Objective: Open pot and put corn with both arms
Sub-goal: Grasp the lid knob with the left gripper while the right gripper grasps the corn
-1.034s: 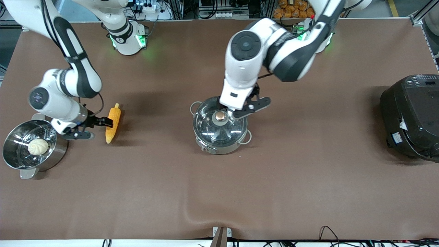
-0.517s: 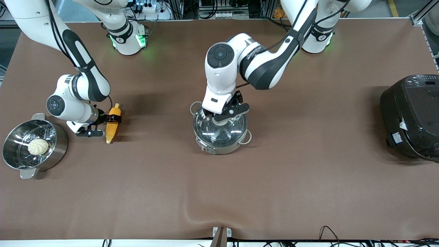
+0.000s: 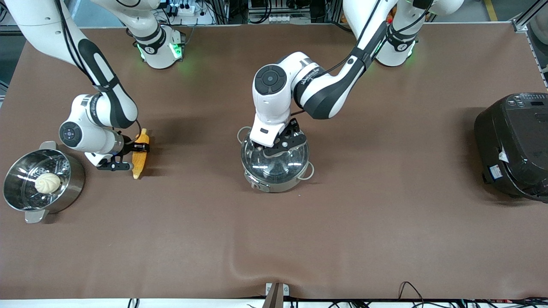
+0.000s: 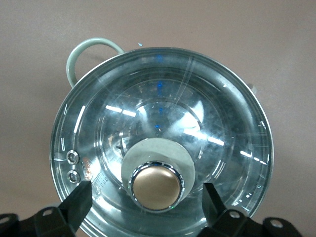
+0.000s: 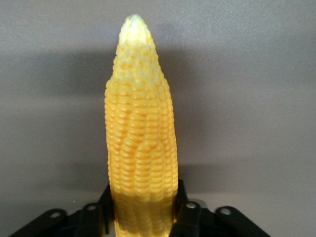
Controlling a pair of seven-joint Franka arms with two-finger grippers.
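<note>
The steel pot (image 3: 269, 185) stands mid-table with its glass lid (image 3: 280, 166) on. My left gripper (image 3: 274, 147) is low over the lid and hides the knob in the front view. In the left wrist view the copper knob (image 4: 157, 187) sits between my open fingers (image 4: 79, 203), with a gap on each side. The yellow corn (image 3: 138, 164) lies toward the right arm's end of the table. My right gripper (image 3: 139, 148) is shut across the cob's middle. In the right wrist view the corn (image 5: 140, 138) stands between the fingers (image 5: 183, 210), which press on both of its sides.
A steel steamer pot (image 3: 25, 201) with a white bun (image 3: 47, 182) in it stands near the corn, at the right arm's end. A large black rice cooker (image 3: 513, 145) stands at the left arm's end. The brown cloth has a wrinkle (image 3: 239, 267) near the front edge.
My left gripper swung over the lid and came down with its fingers either side of the knob. My right gripper moved onto the corn and shut on it.
</note>
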